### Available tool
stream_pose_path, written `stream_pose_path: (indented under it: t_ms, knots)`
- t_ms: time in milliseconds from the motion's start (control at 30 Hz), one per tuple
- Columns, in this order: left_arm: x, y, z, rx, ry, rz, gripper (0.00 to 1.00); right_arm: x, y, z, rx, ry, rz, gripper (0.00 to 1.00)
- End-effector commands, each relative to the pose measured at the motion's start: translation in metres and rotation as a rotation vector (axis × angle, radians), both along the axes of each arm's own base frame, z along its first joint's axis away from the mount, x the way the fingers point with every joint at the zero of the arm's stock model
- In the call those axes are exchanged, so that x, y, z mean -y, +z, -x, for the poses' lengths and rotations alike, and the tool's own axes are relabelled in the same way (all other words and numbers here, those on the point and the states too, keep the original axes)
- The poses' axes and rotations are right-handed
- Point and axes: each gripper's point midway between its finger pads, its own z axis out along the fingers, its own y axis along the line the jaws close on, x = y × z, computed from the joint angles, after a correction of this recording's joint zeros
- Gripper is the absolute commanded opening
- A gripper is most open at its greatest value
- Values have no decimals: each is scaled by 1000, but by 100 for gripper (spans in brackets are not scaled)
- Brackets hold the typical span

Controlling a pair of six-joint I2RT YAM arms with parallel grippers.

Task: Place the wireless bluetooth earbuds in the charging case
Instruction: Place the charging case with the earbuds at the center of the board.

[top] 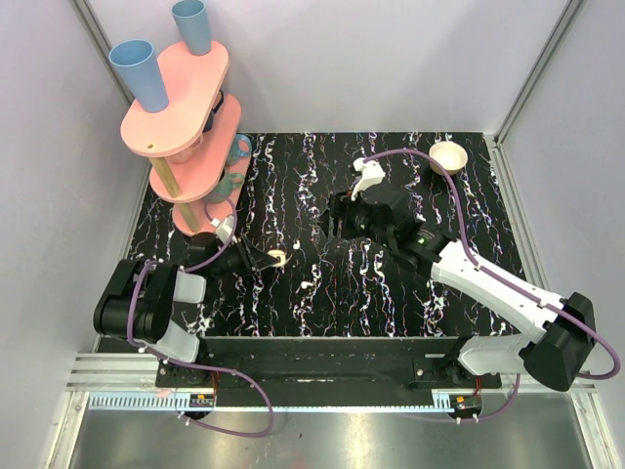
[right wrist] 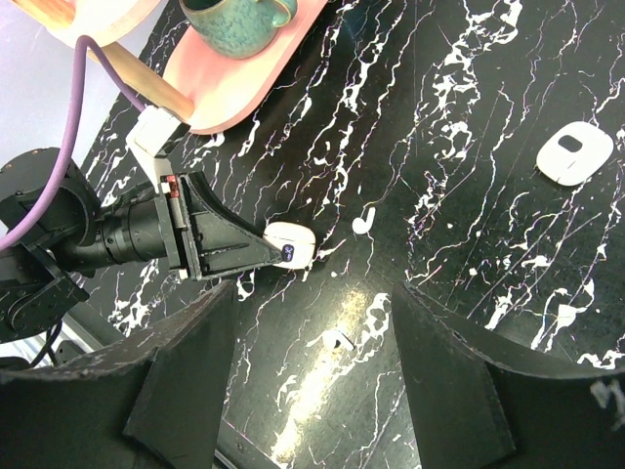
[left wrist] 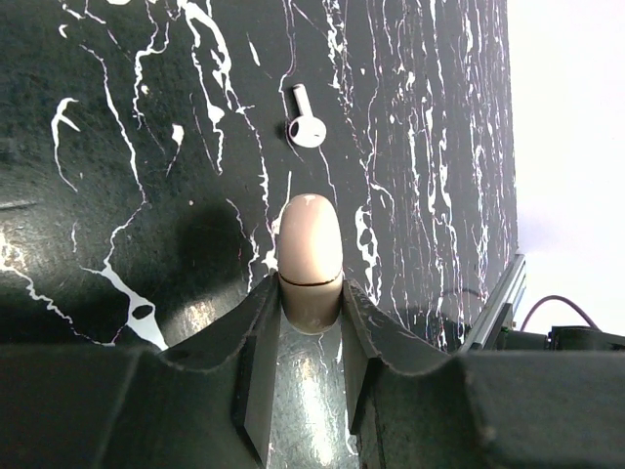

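black white-veined marble tabletop point(top: 371, 303) fills every view. at left, the left gripper point(left wrist: 311, 298) is clamped on the cream rounded plastic charging case point(left wrist: 310, 239); one tiny white stemmed earbud point(left wrist: 308, 127) lies just beyond it, a second white earbud point(right wrist: 335, 339) nearer the right gripper point(right wrist: 312, 391), whose jaws hang wide and empty. risk: such small pieces may skid or flip under those broad fingers. the right wrist and top external views show both earbuds; the left wrist view shows the case's seam.
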Motion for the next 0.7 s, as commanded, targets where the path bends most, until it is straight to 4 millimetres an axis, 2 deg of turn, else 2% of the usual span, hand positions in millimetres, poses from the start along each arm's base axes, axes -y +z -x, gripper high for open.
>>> stream_pose_path:
  t_ms: [0, 67, 200, 367, 433, 500, 567, 667]
  knots:
    - [-2, 9, -13, 81, 11, -7, 13, 1, 8, -9, 19, -25, -17, 72]
    - [-3, 4, -13, 71, 5, -26, 17, 2, 7, -10, 17, -29, -14, 72]
    - [-6, 2, -16, 70, 15, -61, 19, 4, 3, -12, 9, -35, -10, 72]
    - [-20, -6, -18, 46, 58, -161, 27, 6, 1, -13, 2, -44, -12, 74]
    - [-23, -4, -17, 48, 66, -179, 29, 6, 0, -13, 0, -43, -12, 75]
    - [-28, 0, -19, 69, 83, -210, 36, 5, 0, -12, -2, -40, -11, 75]
    - [-31, 1, -19, 67, 92, -232, 48, 6, 0, -13, -2, -40, -14, 75]
    - [-35, 5, -20, 73, 100, -261, 54, 5, -1, -11, -6, -35, -13, 75]
